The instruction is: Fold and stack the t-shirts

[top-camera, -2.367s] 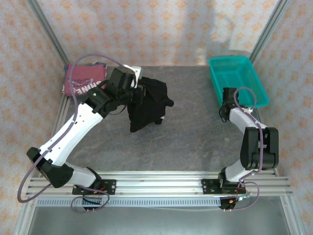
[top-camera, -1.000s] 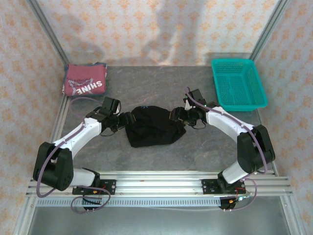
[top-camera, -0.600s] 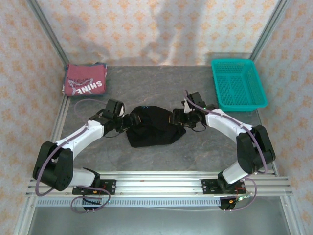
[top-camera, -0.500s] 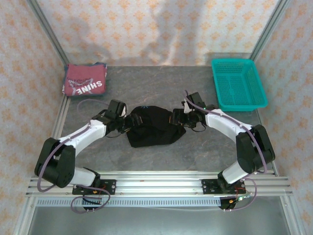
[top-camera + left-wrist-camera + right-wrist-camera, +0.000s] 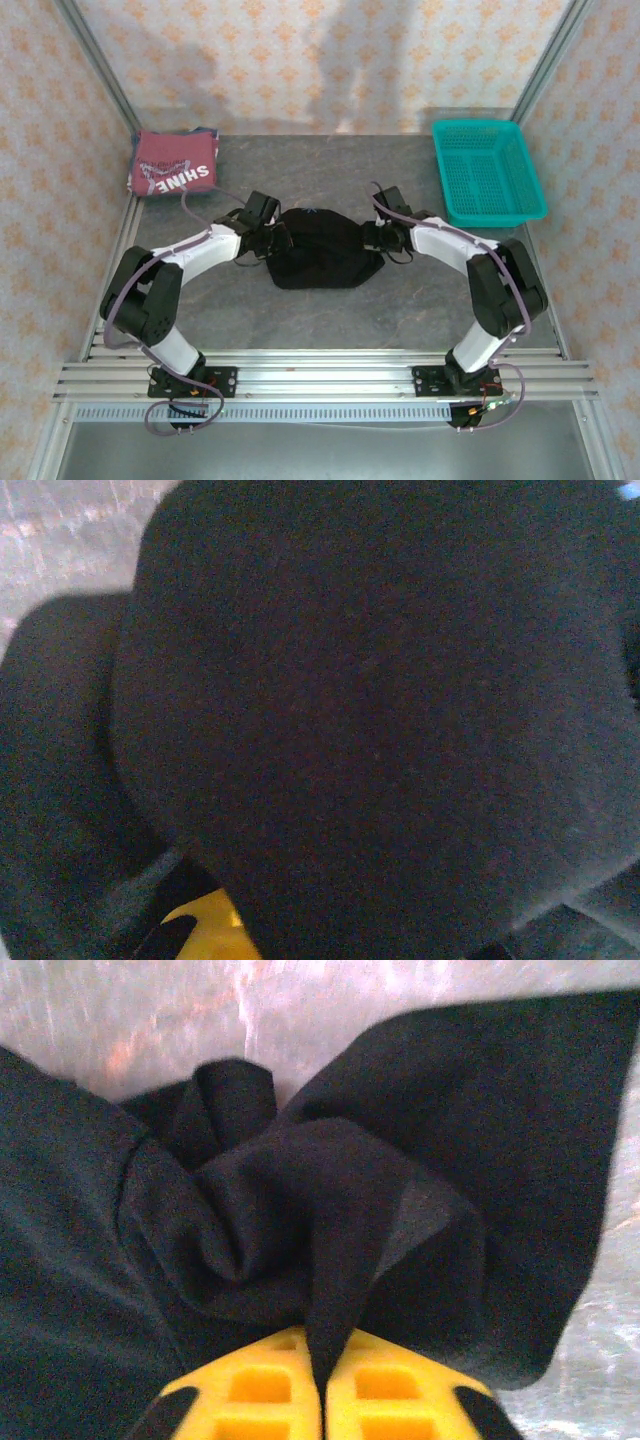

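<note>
Left of the teal basket [image 5: 441, 172], about mid-table [image 5: 330, 170], the black t-shirt [image 5: 322, 250] lies in a bunched, roughly oval heap, not spread flat and not yet folded. The right gripper [image 5: 372, 238] sits at the edge of the heap nearer the basket. In the right wrist view its yellow pads [image 5: 385, 1388] are pressed together on a raised ridge of black cloth, with the fabric puckered into folds just ahead of them. The left gripper [image 5: 275, 240] sits at the heap's far edge from the basket. Its wrist view is smothered in dark fabric with a sliver of yellow showing, and its fingers are closed, by all appearance nipping the cloth there. Much farther from the basket, at the opposite back corner, the dark red t-shirt [image 5: 173, 165] with white lettering lies folded.

Judging from this, the next move is to lift or stretch the black shirt between the two arms. The danger is what each pinch has caught. A ridge of several layers would keep the shirt balled up when pulled. A thin nip near the hem could slip free, dropping one side and leaving the shirt dangling from one arm.
</note>
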Motion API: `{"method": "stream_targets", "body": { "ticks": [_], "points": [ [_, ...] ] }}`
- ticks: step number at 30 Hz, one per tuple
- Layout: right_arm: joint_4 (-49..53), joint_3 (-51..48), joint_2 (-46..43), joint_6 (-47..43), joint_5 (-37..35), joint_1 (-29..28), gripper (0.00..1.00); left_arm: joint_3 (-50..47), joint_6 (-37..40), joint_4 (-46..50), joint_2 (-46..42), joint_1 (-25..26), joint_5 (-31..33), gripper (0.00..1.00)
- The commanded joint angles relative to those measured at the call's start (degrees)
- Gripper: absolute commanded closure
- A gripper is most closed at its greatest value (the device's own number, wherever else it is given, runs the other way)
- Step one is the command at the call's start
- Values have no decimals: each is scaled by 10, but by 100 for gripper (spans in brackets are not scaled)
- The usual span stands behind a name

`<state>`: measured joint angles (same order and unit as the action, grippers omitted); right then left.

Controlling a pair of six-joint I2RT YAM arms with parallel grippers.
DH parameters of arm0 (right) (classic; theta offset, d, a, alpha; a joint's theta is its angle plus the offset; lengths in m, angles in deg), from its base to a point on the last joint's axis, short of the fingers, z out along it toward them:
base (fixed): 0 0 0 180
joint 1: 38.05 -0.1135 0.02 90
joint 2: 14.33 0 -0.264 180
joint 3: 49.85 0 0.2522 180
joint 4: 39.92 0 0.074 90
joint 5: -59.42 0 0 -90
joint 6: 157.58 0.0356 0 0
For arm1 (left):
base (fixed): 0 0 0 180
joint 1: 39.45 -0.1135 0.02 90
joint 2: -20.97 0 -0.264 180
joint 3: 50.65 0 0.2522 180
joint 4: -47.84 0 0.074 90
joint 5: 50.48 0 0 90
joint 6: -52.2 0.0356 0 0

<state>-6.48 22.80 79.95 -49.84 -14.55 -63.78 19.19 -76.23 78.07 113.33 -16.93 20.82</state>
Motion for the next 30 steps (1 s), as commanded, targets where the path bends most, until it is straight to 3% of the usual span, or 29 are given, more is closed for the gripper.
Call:
{"method": "stream_targets", "body": {
  "ticks": [1, 9, 14, 24, 30],
  "points": [
    [8, 39, -67, -9, -84, -1, 99, 32, 30, 50, -56, 1, 66, 100],
    [68, 114, -153, -43, -65, -1, 99, 135, 69, 104, -128, -5, 113, 100],
    [92, 182, -187, -68, -61, 0, 100, 257, 119, 153, -162, -9, 144, 100],
    [102, 307, -224, -79, -17, -1, 100, 491, 224, 236, -168, -8, 148, 100],
    [96, 322, -261, -51, 28, 0, 100, 535, 276, 252, -194, -8, 140, 100]
  ]
}}
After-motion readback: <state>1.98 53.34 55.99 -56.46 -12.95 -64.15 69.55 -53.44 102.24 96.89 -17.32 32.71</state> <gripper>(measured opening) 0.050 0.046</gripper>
